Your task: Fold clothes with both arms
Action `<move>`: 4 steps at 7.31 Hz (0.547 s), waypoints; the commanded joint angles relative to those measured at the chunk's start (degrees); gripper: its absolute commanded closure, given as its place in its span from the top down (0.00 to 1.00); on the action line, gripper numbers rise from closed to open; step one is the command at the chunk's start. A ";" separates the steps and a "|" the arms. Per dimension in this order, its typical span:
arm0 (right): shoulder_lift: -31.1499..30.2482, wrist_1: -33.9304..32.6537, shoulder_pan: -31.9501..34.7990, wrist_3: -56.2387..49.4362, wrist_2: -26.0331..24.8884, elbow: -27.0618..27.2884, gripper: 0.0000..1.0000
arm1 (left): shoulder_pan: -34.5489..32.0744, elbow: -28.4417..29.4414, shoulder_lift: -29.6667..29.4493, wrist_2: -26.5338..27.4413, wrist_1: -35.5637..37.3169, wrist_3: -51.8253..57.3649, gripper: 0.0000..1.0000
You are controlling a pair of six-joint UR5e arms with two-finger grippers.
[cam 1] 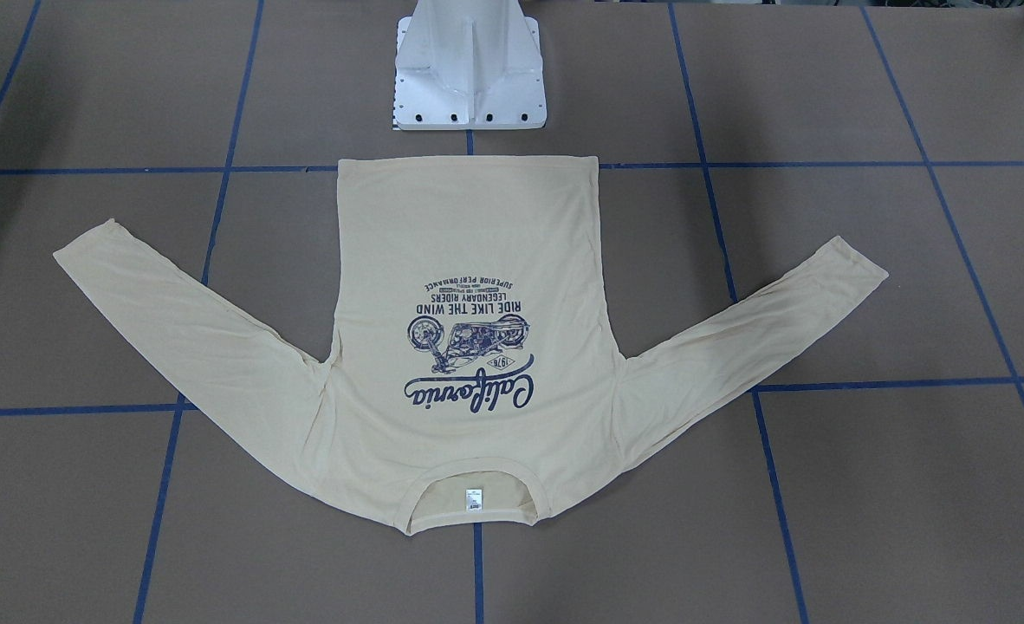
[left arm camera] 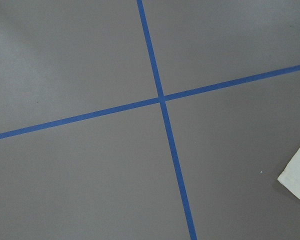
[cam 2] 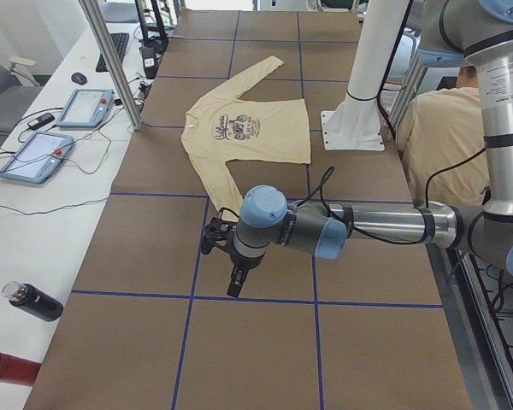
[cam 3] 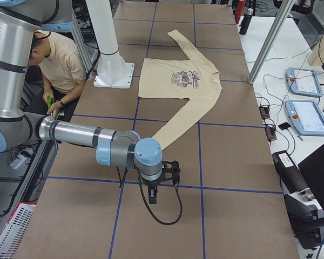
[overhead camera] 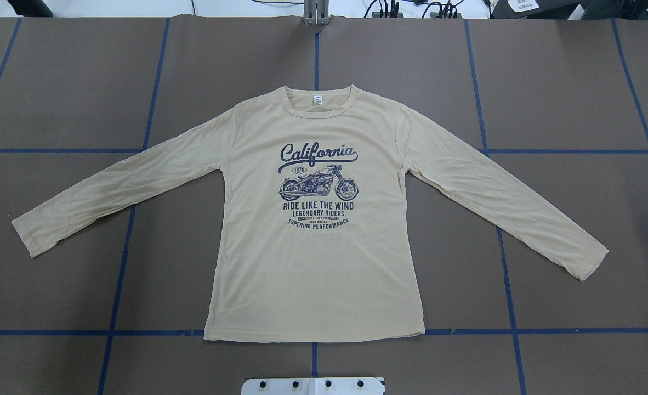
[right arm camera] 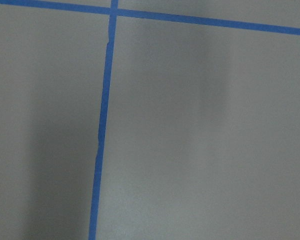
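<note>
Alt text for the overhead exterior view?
A pale cream-yellow long-sleeved knit shirt with a navy "California" motorcycle print lies flat, print up, sleeves spread, on a brown table gridded with blue tape. A white base plate edges the bottom.

Of the shirt [left arm camera: 297, 176], only a cuff corner near the left gripper [cam 2: 232, 284] is caught; the rest is cut off by the wrist view's edge. The left gripper and the right gripper [cam 3: 153, 197] are open.

The brown-covered table [overhead camera: 55, 82] is crossed by blue tape lines [overhead camera: 55, 332]. A cream long-sleeved shirt [overhead camera: 313, 274] is spread flat, print up, its hem near the white pedestal base [cam 1: 469, 78].
</note>
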 commanded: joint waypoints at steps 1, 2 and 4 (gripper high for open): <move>0.01 0.09 0.00 0.09 0.09 0.09 1.00 | 0.00 -0.91 -0.12 -0.27 0.00 -0.02 1.00; 0.53 0.09 0.00 0.00 0.09 0.35 1.00 | 0.00 -2.57 -0.04 -0.01 0.00 -0.28 1.00; -0.60 -0.09 0.00 -0.09 2.71 7.17 1.00 | 0.00 -6.44 0.05 0.17 0.09 -0.28 1.00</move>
